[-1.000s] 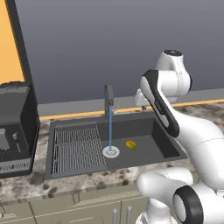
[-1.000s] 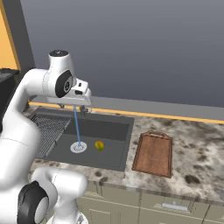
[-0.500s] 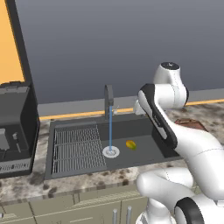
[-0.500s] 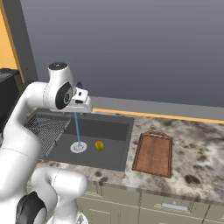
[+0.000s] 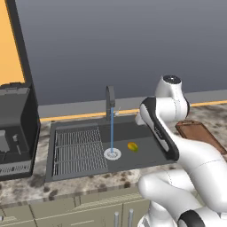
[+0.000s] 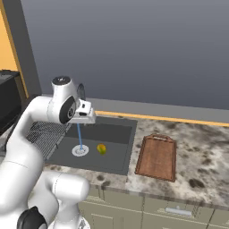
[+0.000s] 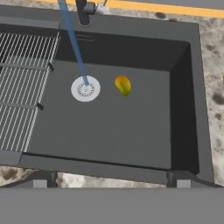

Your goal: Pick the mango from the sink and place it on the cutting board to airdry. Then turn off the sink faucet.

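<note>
A: What moved since a second back?
B: Arm swung lower and out over the basin; mango, board and tap stayed put.
A: Gripper?
B: Gripper [image 7: 109,181] hung above the near rim of the sink [image 7: 183,109], jaws spread wide, nothing between them. Two light-grey fingertips [image 7: 41,180] poked up at the bottom of the hand view.
A: Mango?
B: Mango [image 7: 123,85] lay on the basin floor, just beside the round silver drain [image 7: 85,89], not touching it. Same spot from the left base view [image 5: 132,146] and the right base view [image 6: 101,149].
A: Beyond that?
B: Wire rack [image 7: 22,87] filled one side of the basin. Water stream [image 7: 74,46] ran from the sink faucet [image 5: 109,101] onto the drain. Cutting board [image 6: 156,157] sat bare on the speckled counter [image 6: 197,165], beside the sink. Black coffee machine [image 5: 15,124] stood on the other side.
</note>
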Tool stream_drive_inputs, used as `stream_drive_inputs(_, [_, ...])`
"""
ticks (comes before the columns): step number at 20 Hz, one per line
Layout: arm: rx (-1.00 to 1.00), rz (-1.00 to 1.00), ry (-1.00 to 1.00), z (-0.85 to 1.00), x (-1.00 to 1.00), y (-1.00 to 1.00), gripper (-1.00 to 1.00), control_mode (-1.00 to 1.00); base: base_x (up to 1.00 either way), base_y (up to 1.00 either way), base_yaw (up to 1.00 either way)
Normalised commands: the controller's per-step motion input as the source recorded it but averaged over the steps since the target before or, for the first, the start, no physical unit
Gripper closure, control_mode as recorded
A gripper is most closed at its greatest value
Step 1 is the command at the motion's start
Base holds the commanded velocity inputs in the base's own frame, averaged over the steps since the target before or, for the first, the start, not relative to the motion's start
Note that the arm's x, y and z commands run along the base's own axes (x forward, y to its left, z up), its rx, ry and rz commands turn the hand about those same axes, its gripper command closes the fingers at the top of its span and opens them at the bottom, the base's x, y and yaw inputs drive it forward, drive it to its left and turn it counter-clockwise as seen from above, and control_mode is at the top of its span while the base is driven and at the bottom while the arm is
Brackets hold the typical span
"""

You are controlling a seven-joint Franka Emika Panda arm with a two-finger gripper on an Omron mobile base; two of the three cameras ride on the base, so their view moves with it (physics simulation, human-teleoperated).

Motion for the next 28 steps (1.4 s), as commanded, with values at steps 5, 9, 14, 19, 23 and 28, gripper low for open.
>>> stream_drive_inputs(5, [0.00, 0.02, -0.02, -0.26, 0.09, -0.03, -1.00, -1.00, 0.00, 0.00, 0.00])
stream_drive_inputs(9, [0.00, 0.01, 0.00, -0.25, 0.16, -0.08, -1.00, -1.00, 0.00, 0.00, 0.00])
stream_drive_inputs(14, [0.00, 0.00, 0.00, -0.20, 0.19, -0.12, -1.00, -1.00, 0.00, 0.00, 0.00])
stream_drive_inputs(19, [0.00, 0.01, 0.00, -0.21, 0.22, -0.06, -1.00, -1.00, 0.00, 0.00, 0.00])
stream_drive_inputs(23, [0.00, 0.01, 0.00, -0.27, 0.27, -0.01, -1.00, -1.00, 0.00, 0.00, 0.00])
stream_drive_inputs(28, [0.00, 0.01, 0.00, -0.33, 0.21, -0.01, -1.00, -1.00, 0.00, 0.00, 0.00])
